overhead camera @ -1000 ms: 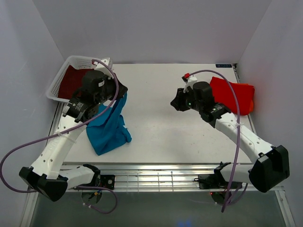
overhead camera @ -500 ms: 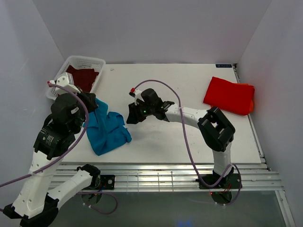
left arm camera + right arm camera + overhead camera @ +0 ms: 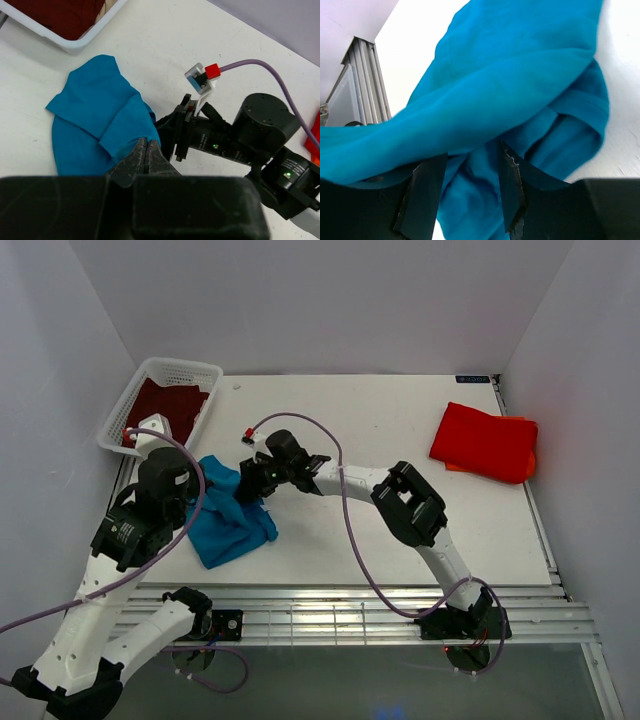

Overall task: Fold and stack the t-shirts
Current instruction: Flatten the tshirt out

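The teal-blue t-shirt [image 3: 230, 525] lies crumpled on the left of the table, also showing in the left wrist view [image 3: 90, 125] and filling the right wrist view [image 3: 520, 65]. My left gripper [image 3: 147, 144] is shut, its tips pinching a raised fold of the teal shirt; from above it sits at the shirt's upper left [image 3: 197, 482]. My right gripper [image 3: 467, 165] is open, its fingers straddling teal folds at the shirt's right edge [image 3: 248, 487]. The red-orange t-shirt [image 3: 485, 443] lies folded at the far right. The maroon t-shirt [image 3: 165, 405] sits in the basket.
The white mesh basket [image 3: 180, 365] stands at the back left corner, its rim showing in the left wrist view [image 3: 75, 45]. A slotted metal rail [image 3: 330, 615] runs along the near table edge. The right arm stretches across the table's middle, trailing a purple cable [image 3: 345, 510].
The left arm swung back toward the left, pulling the shirt's top with it. The right arm swept from beside the red shirt across to the teal shirt, its jaws widening.
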Controlling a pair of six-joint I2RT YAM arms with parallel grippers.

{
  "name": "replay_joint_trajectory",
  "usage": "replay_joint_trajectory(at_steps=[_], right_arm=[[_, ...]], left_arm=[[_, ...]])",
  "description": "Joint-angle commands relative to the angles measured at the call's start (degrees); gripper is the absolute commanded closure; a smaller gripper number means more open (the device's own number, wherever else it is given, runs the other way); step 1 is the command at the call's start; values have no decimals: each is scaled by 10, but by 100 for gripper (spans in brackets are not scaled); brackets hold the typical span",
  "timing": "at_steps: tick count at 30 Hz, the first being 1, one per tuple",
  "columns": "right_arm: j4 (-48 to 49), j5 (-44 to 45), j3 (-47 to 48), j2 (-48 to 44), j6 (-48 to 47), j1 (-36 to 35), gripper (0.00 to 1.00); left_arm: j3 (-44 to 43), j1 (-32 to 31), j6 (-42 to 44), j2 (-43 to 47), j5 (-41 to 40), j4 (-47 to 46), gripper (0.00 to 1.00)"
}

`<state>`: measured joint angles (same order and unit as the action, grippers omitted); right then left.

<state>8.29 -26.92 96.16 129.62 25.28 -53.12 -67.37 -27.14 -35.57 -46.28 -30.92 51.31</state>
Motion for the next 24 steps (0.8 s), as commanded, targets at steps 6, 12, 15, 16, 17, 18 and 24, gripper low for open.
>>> replay_joint_trajectory(at_steps=[6,12,15,16,17,18,24], right_arm=[[-15,19,44,28,-13,-15,50],[-30,43,27,7,-36,-15,50],[-39,56,26,0,-47,-15,50],[-42,61,26,0,-51,-15,50],[-49,66,26,-1,-54,-15,50],[-53,76,26,-1,-60,-15,50],[-65,96,25,-2,-74,-15,50]], left_arm=[[-53,1,-6,35,-70,31,100],[-77,1,5,45,-96,41,100],[-69,1,-1,44,-100,45,100],[-67,1,-5,46,-101,47,100],[-65,0,-10,47,-101,48,100],[-63,1,-10,51,-103,48,100],[-69,1,-10,54,-123,60,100]])
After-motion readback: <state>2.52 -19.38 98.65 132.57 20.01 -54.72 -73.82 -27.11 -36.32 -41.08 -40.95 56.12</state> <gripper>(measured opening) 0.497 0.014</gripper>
